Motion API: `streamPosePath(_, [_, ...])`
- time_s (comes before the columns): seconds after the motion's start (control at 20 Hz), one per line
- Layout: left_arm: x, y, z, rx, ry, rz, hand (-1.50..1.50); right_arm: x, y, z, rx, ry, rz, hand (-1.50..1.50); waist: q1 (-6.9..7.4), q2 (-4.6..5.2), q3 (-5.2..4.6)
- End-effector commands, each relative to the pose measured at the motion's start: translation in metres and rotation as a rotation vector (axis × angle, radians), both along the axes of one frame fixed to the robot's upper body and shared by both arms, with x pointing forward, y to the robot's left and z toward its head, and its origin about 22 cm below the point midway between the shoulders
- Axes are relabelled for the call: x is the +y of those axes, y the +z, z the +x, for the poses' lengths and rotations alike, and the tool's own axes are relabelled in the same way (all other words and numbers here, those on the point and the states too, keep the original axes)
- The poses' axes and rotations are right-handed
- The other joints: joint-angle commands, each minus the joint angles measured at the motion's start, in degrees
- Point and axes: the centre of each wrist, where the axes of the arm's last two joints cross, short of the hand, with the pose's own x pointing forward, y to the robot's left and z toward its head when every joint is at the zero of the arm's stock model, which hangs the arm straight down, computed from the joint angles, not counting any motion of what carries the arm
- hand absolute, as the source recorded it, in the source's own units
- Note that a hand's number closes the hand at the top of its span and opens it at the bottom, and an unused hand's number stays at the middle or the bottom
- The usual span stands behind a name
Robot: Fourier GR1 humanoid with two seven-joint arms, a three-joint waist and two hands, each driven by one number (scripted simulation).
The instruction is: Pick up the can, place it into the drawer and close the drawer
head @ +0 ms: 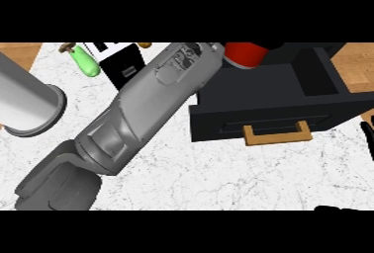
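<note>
Left hand, grip not discernible, meets the red can above the open drawer; placement step, next requiring descent into the compartment.

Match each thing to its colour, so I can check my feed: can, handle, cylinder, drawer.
Things:
1. can
2. handle
3. cylinder
4. drawer

Colours:
A. black
B. red
C. tan
D. grey

Pairs: 1-B, 2-C, 3-D, 4-A.
</note>
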Motion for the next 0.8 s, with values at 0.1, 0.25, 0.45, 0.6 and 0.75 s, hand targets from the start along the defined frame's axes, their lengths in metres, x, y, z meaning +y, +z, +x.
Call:
streamPosePath(0.1, [0.009,-0.016,0.010,-0.005,0.041,0.046,1.50,0.000,0.000,0.004,0.001,0.011,0.010,-1.50,-0.43,0.34,0.01])
streamPosePath(0.25, [0.010,-0.025,0.009,-0.014,0.050,0.041,1.50,0.012,0.002,0.005,-0.005,0.016,0.012,-1.50,-1.41,0.51,0.01])
streamPosePath(0.45, [0.015,-0.044,0.009,-0.024,0.080,0.112,1.50,0.000,0.012,0.014,-0.025,0.008,-0.005,-1.50,-2.06,0.72,0.03])
streamPosePath(0.6, [0.012,-0.041,0.008,-0.054,0.084,0.119,1.50,0.013,0.009,0.010,-0.034,0.034,0.004,-1.50,-2.95,0.88,0.02])
streamPosePath(0.75, [0.019,-0.050,0.012,-0.032,0.079,0.130,-1.50,0.004,0.001,0.005,-0.026,0.008,-0.027,-1.50,-1.97,0.60,0.02])
